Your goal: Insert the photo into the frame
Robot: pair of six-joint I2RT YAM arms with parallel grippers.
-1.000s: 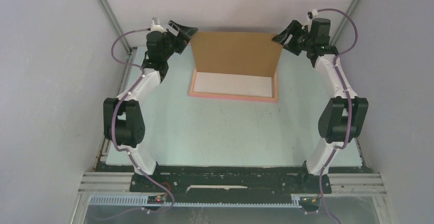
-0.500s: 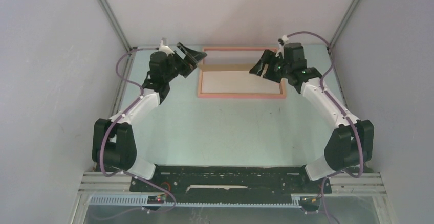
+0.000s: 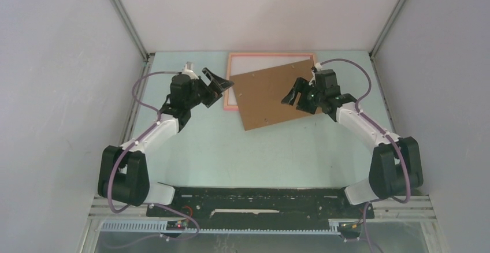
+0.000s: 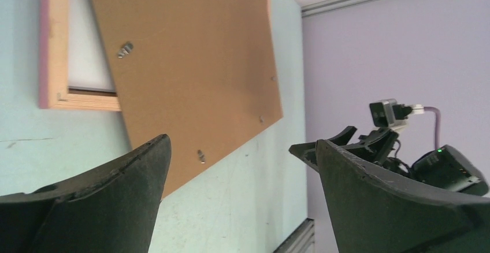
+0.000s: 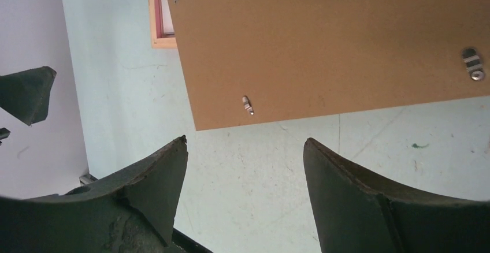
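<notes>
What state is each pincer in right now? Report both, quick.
Left pincer: open, holding nothing.
Right pincer: open, holding nothing.

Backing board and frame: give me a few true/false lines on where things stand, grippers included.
1. The backing board lies askew over the frame, one corner overhanging onto the table. True.
2. The left gripper is shut on the backing board. False: it is open and holds nothing.
3. The frame stands upright. False: it lies flat on the table.
4. The right gripper is open and empty. True.
</notes>
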